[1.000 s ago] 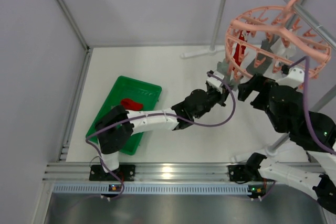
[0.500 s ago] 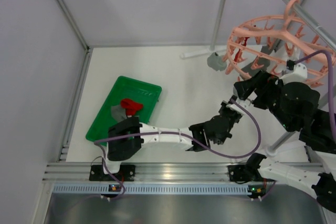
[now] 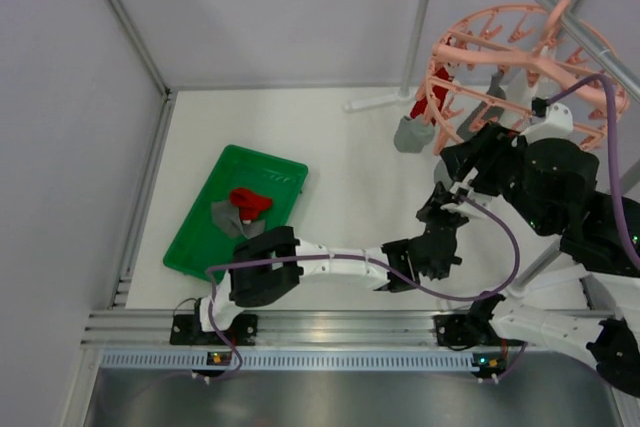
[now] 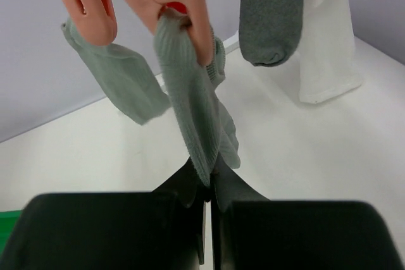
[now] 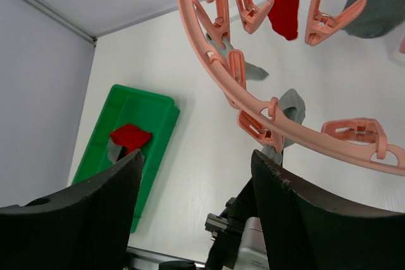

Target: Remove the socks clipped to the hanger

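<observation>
The salmon-pink hanger hangs at the top right, its ring crossing the right wrist view. In the left wrist view a ribbed grey-green sock hangs from a pink clip, and my left gripper is shut on its lower end. Another grey-green sock, a dark grey sock and a red sock also hang from clips. From above, my left gripper sits below the hanger. My right gripper is under the ring, open, with nothing between its fingers.
A green tray at the left holds a red sock and a grey sock. White stand feet and metal poles rise near the hanger. Grey walls close the left and far sides.
My left arm has pulled down and toward the near edge, away from the hanger, with the grey sock in its jaws. The hanger has swung. My right gripper's jaws have narrowed somewhat.
</observation>
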Tool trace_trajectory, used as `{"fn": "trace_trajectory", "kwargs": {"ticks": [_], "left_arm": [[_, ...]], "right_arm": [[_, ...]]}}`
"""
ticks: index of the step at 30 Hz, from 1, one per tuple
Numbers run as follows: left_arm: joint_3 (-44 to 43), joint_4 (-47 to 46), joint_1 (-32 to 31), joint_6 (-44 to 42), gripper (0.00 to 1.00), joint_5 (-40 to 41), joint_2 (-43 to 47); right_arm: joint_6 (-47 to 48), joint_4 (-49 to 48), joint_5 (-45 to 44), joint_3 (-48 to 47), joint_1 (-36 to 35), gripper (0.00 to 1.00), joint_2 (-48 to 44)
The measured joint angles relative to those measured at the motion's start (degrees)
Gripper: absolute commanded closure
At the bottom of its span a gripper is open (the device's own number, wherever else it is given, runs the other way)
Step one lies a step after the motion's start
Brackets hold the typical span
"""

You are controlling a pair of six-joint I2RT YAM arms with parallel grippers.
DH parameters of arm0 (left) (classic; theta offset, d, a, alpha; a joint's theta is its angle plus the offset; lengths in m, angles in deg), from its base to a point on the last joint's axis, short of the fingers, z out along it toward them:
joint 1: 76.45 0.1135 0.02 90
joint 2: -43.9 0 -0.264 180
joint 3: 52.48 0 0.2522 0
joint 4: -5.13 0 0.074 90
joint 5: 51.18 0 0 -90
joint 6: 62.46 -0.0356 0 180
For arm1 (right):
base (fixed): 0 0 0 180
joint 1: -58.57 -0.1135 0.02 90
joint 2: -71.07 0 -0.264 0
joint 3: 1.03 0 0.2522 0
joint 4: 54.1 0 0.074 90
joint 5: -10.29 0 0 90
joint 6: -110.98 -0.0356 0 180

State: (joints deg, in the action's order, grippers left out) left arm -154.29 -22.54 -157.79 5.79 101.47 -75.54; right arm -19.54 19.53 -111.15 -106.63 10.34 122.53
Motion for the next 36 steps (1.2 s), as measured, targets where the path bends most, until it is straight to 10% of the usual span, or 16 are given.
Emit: {"fn": "trace_trajectory", "kwargs": {"ticks": [36], "left_arm": [[-10.34,-1.03,-1.14,-21.99,1.00,12.15,-8.22]], "right_arm": [[6.01,1.03,-12.52,6.64,-0.02,0.45,6.93]]}}
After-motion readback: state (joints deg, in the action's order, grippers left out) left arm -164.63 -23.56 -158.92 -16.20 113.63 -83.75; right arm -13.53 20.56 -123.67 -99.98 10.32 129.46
